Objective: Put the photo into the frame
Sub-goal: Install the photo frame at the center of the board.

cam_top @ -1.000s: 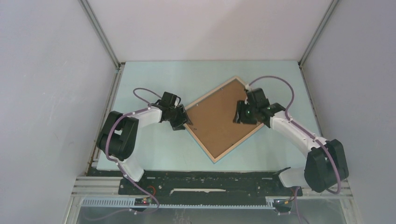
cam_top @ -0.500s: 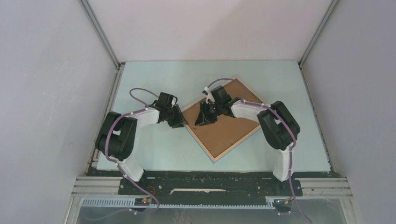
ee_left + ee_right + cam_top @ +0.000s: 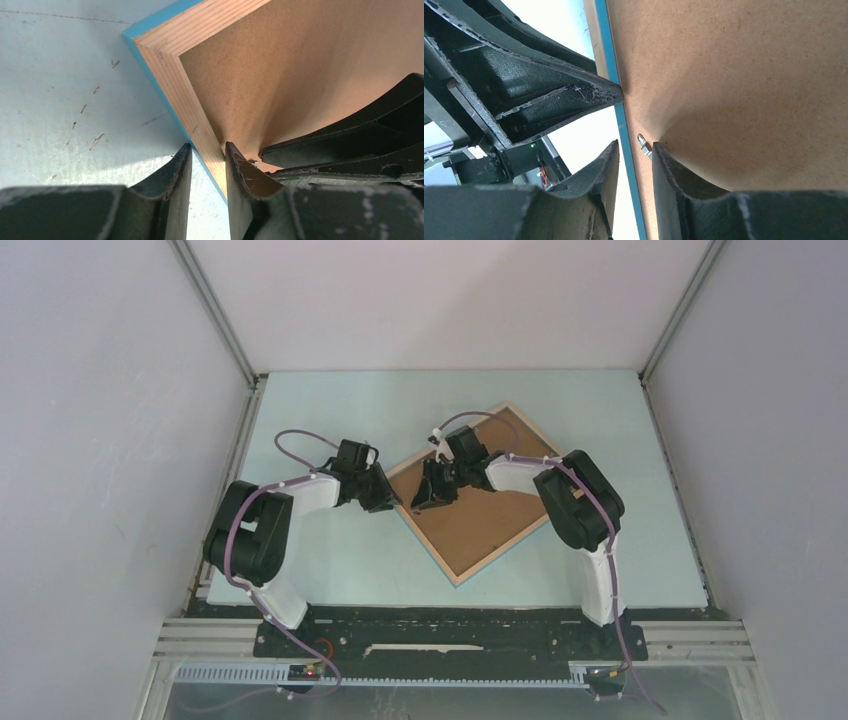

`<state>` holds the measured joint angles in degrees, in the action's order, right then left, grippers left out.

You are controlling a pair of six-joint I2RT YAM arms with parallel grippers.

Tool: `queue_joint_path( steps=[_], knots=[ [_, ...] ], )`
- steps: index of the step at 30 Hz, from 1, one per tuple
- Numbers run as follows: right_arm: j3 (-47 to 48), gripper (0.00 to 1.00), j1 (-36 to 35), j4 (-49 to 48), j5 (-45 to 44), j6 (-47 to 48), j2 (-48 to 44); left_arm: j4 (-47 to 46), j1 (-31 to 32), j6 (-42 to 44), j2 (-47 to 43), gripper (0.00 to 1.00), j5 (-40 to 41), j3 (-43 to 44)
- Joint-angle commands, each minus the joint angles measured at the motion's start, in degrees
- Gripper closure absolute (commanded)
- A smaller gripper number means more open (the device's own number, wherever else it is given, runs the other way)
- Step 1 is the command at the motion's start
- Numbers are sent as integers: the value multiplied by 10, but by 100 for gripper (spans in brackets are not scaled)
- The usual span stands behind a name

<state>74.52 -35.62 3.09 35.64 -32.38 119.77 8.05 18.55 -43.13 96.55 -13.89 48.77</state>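
Pale grey walls (image 3: 100, 440) with metal corner posts enclose a light blue table (image 3: 330, 565), its surface scuffed with small dark scratches (image 3: 95, 142). The frame (image 3: 510, 551) lies back-up in the middle of the table, turned like a diamond, light wood rails showing and a blue outer edge. A brown backing board (image 3: 480, 525) fills its opening. The left gripper (image 3: 207, 150) sits at the frame's left side, fingers clamped across the wooden rail, one outside on the table side and one against the board. Just beside it, the right gripper (image 3: 634, 147) straddles a small metal tab (image 3: 642, 142) on the board, just inside the same edge; whether it pinches I cannot tell.
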Motion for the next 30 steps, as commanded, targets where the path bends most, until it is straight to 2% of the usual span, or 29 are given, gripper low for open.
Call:
queue_joint_path(
  steps=[1, 6, 13, 22, 25, 27, 30],
  knots=[
    [13, 62, -8, -8, 4, -2, 20, -1, -9, 16, 1, 85, 49, -19],
    [-17, 63, -25, -24, 10, -13, 8, -1, -9, 16, 1, 88, 49, -20],
    [-56, 64, -43, -94, 28, -63, -5, -4, -9, 15, 0, 93, 50, -21],
    [-56, 64, -44, -136, 36, -94, -6, -3, -8, 16, 0, 95, 49, -21],
    [-54, 62, -28, -83, 37, -70, -64, 36, -9, 19, 10, 95, 49, 5],
    [-49, 59, -11, 0, 18, -28, -123, 78, -9, 28, 22, 92, 59, 32],
    [-46, 46, 23, 144, -62, 56, -212, 130, -25, 55, 49, 86, 71, 94]
  ],
)
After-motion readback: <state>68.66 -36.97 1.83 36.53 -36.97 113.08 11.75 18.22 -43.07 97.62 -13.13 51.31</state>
